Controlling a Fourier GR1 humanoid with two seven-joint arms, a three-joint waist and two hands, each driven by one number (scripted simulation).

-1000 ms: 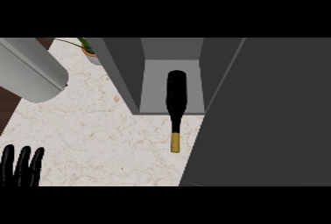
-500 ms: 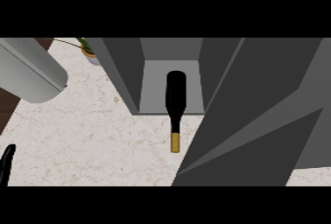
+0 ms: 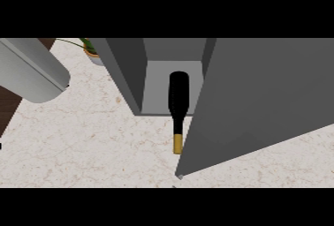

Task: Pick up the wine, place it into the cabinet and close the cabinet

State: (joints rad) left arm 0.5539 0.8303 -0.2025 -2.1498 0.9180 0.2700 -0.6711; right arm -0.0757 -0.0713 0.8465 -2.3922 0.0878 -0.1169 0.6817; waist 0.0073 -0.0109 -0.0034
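The wine bottle (image 3: 178,97) is black with a gold-capped neck and lies flat in the open grey cabinet (image 3: 127,70). Its body rests on the cabinet floor, while the neck and cap stick out over the marble counter (image 3: 98,145) toward me. The cabinet door (image 3: 261,101), a large grey panel, stands at an angle at the right. Its lower corner hangs just beside the bottle's cap, and it hides the cabinet's right side. Neither hand shows in the head view.
A big grey cylinder (image 3: 29,70) lies at the upper left, over the counter's edge. A potted plant (image 3: 91,52) stands behind the cabinet's left wall. Dark floor (image 3: 6,110) shows past the counter's left edge.
The door has swung leftward across the view, toward the cabinet opening. The left hand, low at the left edge before, has slid out of sight. The bottle has not moved.
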